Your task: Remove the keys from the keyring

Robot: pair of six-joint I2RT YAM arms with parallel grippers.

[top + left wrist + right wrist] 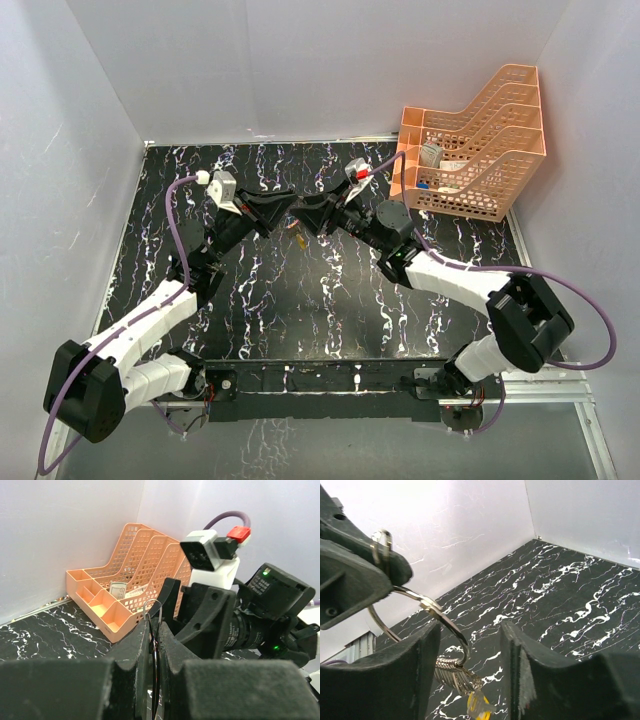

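My left gripper (282, 208) is shut on the thin silver keyring (422, 600) and holds it above the table; in the left wrist view (155, 626) the wire passes edge-on between its pads. A cluster of small metal rings (452, 674) and the yellow-headed key (481, 709) hang from the ring's low end; the key also shows in the top view (297, 239). My right gripper (470, 630) is open, its fingers either side of the ring's lower part, and it faces the left gripper in the top view (306, 213). No red-headed key shows.
An orange mesh tray (470, 140) with a few small items stands at the back right, also behind the right arm in the left wrist view (112, 597). White walls enclose the black marbled table (330, 300).
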